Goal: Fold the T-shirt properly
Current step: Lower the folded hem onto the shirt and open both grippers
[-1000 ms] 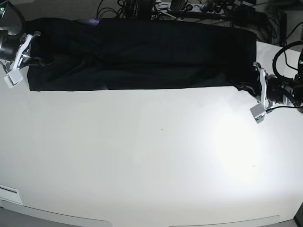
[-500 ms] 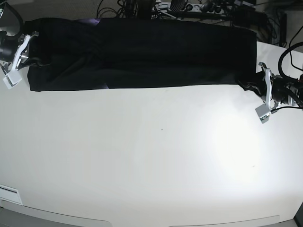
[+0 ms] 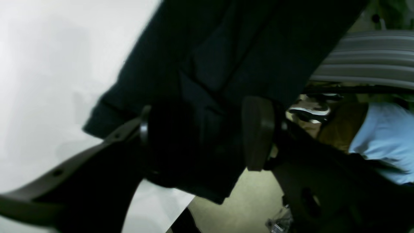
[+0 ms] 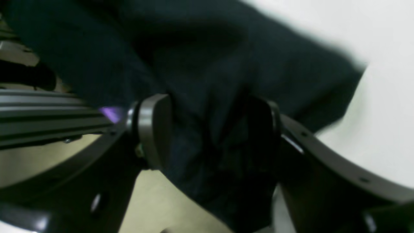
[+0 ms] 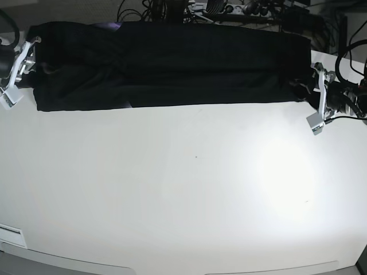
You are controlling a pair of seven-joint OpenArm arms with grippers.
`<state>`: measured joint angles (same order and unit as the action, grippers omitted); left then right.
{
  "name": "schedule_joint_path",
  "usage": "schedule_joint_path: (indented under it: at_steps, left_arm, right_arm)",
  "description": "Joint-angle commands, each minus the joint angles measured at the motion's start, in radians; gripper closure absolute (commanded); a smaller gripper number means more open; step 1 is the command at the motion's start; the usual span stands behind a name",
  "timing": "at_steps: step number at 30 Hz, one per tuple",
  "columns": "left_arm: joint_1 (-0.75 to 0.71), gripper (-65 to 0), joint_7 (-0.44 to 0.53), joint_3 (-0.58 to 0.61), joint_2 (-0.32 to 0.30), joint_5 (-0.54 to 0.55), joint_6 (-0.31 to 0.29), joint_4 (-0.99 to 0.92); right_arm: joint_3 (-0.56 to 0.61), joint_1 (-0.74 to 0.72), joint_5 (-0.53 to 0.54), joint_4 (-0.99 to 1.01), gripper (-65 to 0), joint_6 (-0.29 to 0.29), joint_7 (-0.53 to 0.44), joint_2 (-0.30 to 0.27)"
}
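At the left edge of the base view, the right claw sits at the end of the T-shirt. Its wrist view shows the two pads standing well apart, with black cloth lying loosely between them; the claw is spread open and not pinching the fabric. A small purple patch shows just beside the nearer pad.

The T-shirt lies as a long, dark, folded band along the far edge of the white worktop, stretching nearly from one side to the other. Its front edge runs almost straight, and a bit of purple peeks out near the top left. The rest of the worktop surface in front of it is bare white, with a bright glare toward the right.

At the right, the left claw stands at the other end of the band. In its wrist view the pads are likewise parted, with a corner of the cloth hanging between them, ungripped. Cables and dark gear lie behind the worktop.
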<state>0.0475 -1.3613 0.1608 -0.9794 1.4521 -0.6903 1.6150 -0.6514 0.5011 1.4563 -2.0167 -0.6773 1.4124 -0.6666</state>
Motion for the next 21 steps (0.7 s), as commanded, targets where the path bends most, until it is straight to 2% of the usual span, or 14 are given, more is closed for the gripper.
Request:
schedule_joint_path:
  at_steps: [1, 4, 6, 9, 10, 11, 13, 14, 17, 21]
  left_arm:
    - [0.014, -37.1, 0.000, -0.013, -0.023, 0.029, -0.008, 0.010]
    - [0.014, -37.1, 0.001, -0.013, -0.023, 0.031, -0.008, 0.010]
    - [0.014, -37.1, 0.002, -0.013, -0.024, 0.031, 0.019, 0.011]
    - [0.016, -36.9, 0.009, -0.013, -0.024, 0.031, 0.033, 0.011]
    - [0.017, -36.2, 0.024, -0.013, -0.023, 0.031, 0.033, 0.011]
    - [0.017, -35.7, 0.033, -0.013, -0.023, 0.031, 0.029, 0.011]
    - [0.019, -35.8, 0.040, -0.016, -0.023, -0.005, 0.029, 0.011]
    - [0.019, -35.8, 0.051, -0.021, -0.020, -0.009, 0.029, 0.011]
    - [0.020, -35.8, 0.084, -0.053, -0.008, -0.015, 0.029, 0.011]
    - [0.019, -35.8, 0.093, -0.181, 0.041, -0.042, 0.045, 0.011]
  right_arm:
    - [-0.031, -0.003, 0.027, -0.043, -39.0, 0.000, -0.016, -0.018]
    - [-0.091, -0.003, 0.027, -0.117, -39.0, -0.001, -0.016, -0.003]
    - [-0.104, -0.003, 0.027, -0.135, -39.0, -0.013, -0.037, 0.019]
    - [-0.101, -0.003, 0.027, -0.136, -38.8, -0.021, -0.086, 0.100]
    - [-0.101, -0.003, 0.027, -0.136, -36.8, -0.021, -0.097, 0.136]
    - [-0.101, -0.003, 0.027, -0.135, -30.5, -0.021, -0.098, 0.175]
    - [-0.101, -0.003, 0.027, -0.135, -8.2, -0.021, -0.099, 0.238]
    - [-0.101, -0.002, 0.027, -0.135, 0.0, -0.021, -0.100, 0.260]
    - [-0.101, 0.002, 0.027, -0.135, 0.0, -0.021, -0.138, 0.311]
    - [-0.073, 0.003, 0.019, -0.130, 0.0, -0.021, -0.165, 0.357]
